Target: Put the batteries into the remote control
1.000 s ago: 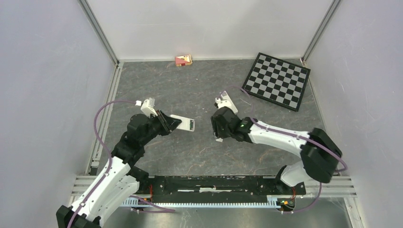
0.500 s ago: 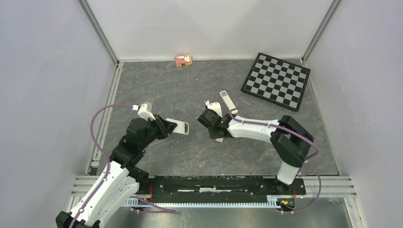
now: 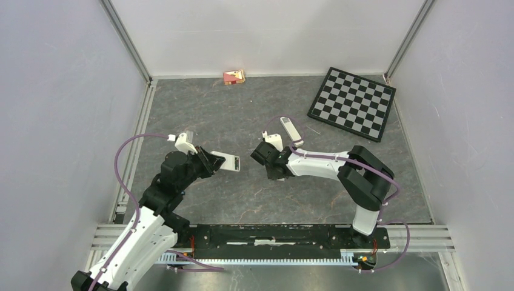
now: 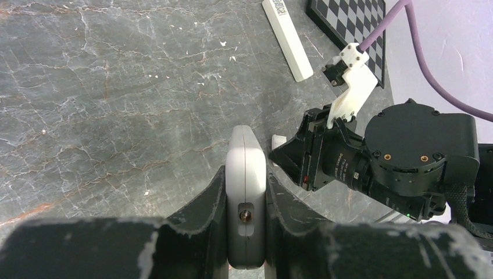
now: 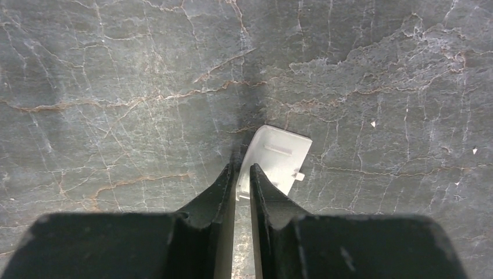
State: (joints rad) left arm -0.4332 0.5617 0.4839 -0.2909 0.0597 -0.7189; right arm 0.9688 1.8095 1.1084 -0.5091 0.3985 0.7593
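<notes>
Right gripper (image 5: 243, 173) nips a loose battery cover (image 5: 280, 156) on the table (image 5: 116, 87) while the left gripper (image 4: 246, 181) grips the remote control (image 4: 246, 150) close by.

The right jaws are drawn almost together on one thin edge of the white cover, a hold so slight that the piece could likely pivot, slip free or skid across the stone if it is lifted or dragged. The left jaws are clamped on the sides of the remote control, which is held on edge and pointing at the other arm. The two wrists are near each other, so a careless reach could knock them together and twist the handset in its grip. No batteries can be made out in any view, but they seem to be in the remote control already.
</notes>
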